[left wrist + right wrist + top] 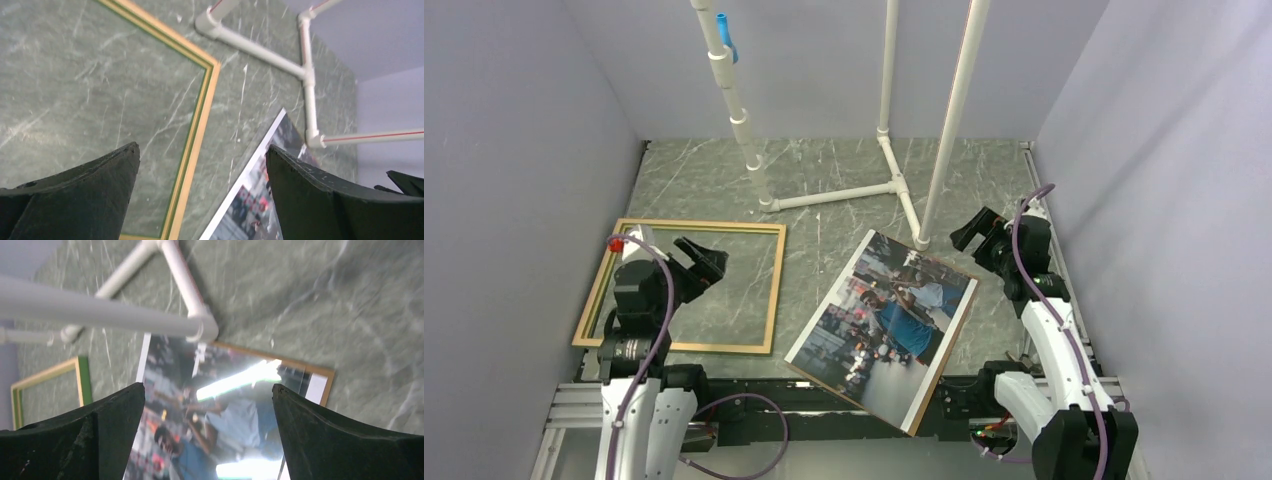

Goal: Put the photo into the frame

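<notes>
Jaws, both pairs: spread wide, nothing between the fingers on either arm.

Left gripper (pixel 707 255): raised above the open middle of the frame, touching nothing; the left wrist view shows the frame's right rail and bare table between its black fingers (pixel 90 195).

Right gripper (pixel 976 232): held in the air at the right of the table, beyond the photo's far right edge and close to an upright of the pipe stand; it holds nothing.

Frame (pixel 776 290): lies flat on the left half of the table, light wood face up, with a green strip along its inner edge. The marbled surface shows through its opening.

Photo (pixel 884 325): colour street scene, face up, set at a slant to the right of the frame and apart from it. Its far corner lies near a foot of the pipe stand; its near corner reaches past the table's front edge.

Brown board (pixel 328 382): lies under the photo, showing as a narrow margin along its edges.

Pipe stand (pixel 834 196): white tubing, feet resting on the table's far half, a blue clip (pixel 724 35) on one upright.

Table (pixel 684 170): green-grey marbled top, enclosed by pale walls.
</notes>
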You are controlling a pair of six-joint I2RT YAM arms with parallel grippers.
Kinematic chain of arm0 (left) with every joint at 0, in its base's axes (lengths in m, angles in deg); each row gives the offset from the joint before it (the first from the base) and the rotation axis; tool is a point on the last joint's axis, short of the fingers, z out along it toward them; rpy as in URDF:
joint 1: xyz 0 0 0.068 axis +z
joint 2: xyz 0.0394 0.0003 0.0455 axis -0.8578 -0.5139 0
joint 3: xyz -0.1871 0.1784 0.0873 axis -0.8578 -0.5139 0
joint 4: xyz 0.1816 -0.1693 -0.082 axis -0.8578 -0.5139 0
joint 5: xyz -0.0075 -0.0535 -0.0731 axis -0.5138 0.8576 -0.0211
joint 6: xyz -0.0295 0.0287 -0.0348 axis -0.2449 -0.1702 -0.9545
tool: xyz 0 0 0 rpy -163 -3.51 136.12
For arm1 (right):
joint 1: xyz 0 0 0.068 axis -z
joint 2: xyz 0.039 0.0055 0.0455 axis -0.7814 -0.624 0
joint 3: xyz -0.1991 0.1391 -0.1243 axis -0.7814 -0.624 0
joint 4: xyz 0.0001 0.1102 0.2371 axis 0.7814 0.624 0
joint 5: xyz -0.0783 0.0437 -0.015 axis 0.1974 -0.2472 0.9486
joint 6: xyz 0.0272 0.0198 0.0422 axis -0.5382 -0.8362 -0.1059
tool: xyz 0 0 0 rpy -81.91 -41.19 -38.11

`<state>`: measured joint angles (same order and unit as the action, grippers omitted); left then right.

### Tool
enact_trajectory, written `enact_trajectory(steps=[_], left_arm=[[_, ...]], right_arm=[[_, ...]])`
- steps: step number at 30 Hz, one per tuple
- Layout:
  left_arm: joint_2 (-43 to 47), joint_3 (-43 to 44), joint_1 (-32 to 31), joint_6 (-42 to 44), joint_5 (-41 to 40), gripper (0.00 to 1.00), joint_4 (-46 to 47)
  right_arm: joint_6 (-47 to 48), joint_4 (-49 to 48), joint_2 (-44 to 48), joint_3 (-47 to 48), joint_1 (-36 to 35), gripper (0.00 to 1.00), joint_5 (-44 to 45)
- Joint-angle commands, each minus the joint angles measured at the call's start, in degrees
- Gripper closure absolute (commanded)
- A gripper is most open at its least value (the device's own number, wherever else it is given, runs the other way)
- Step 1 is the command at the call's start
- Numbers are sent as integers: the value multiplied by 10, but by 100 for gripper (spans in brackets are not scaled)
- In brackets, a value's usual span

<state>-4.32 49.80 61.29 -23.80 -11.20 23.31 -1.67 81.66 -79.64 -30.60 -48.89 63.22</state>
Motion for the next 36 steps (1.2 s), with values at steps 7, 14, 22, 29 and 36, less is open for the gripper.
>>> enact_trajectory(steps=[7, 14, 22, 29, 36], left_arm=[[-121, 15, -4, 29, 137, 1, -2], [-138, -15, -63, 25, 121, 1, 72], [-324, 91, -241, 32, -32, 1, 7], [-450, 208, -336, 14, -116, 1, -86], [-445, 197, -366, -23, -109, 1, -46]], right_arm=[[1, 54, 4, -28, -12, 0, -186], [30, 51, 25, -37, -130, 0, -146], [48, 26, -20, -14, -254, 0, -83], [95, 30, -122, 62, -385, 0, 84], [145, 43, -224, 139, -420, 0, 222]])
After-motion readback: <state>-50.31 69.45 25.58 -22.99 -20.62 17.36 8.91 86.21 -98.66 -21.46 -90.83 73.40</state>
